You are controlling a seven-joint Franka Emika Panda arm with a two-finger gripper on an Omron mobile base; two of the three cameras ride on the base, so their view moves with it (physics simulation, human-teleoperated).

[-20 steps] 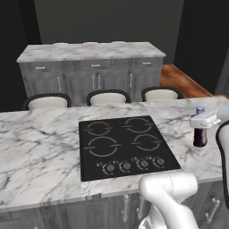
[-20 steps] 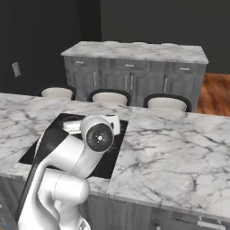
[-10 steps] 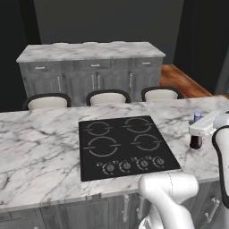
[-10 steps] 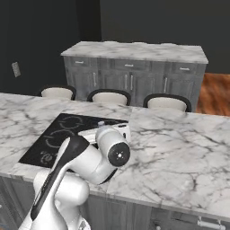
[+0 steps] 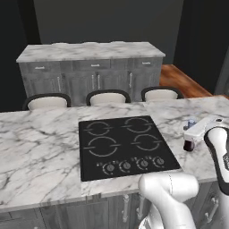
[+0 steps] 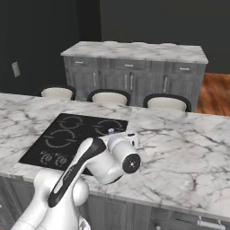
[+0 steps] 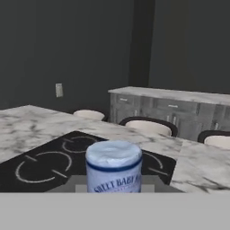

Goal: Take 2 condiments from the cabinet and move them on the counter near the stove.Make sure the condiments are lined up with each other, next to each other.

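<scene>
A dark brown condiment bottle (image 5: 188, 144) with a blue cap (image 7: 113, 158) stands upright in my gripper (image 5: 192, 134), which is shut on it. It hangs at the counter (image 5: 40, 147) just right of the stove (image 5: 123, 145), low over the marble; I cannot tell whether its base touches. In the right base view the blue cap (image 6: 111, 131) peeks above the white hand beside the stove (image 6: 74, 134). In the hand view the cap and label top sit close, with the stove (image 7: 40, 168) behind. The cabinet is in view behind the chairs.
Three cushioned chair backs (image 5: 107, 96) line the island's far edge. Behind them stands a marble-topped run of grey base cabinets (image 5: 89, 76). Wood floor (image 5: 183, 82) shows at the right. My own arm (image 6: 76, 170) crosses the island's near edge.
The gripper has carried the bottle leftward toward the stove's right edge and a little lower. The arm's elbow has swung to the right across the near edge.
</scene>
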